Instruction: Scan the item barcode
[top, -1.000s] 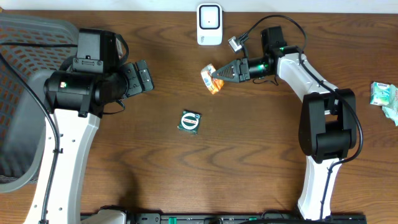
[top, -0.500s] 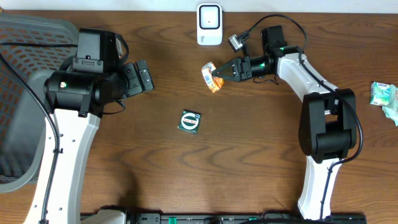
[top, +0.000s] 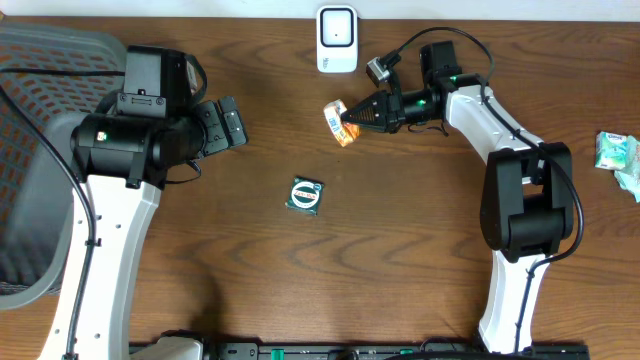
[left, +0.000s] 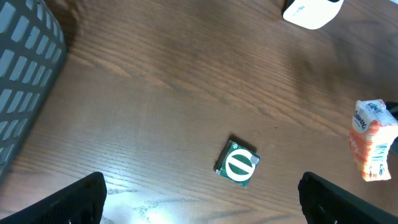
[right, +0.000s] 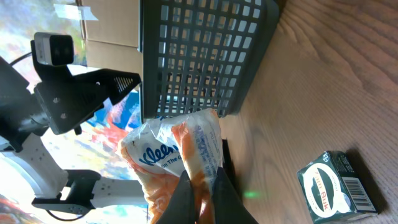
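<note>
Jaws on the right arm are clamped on the orange-and-white plastic tissue pack (top: 338, 125), near the white scanner (top: 337, 40). Right wrist cam catches a barcode on the small green box (right: 336, 186); overhead doesn't. Left jaws wide apart, empty.

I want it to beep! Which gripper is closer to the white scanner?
Right. The right gripper, shut on the tissue pack, is close in front of the white scanner; the open left gripper is farther off sideways.
</note>
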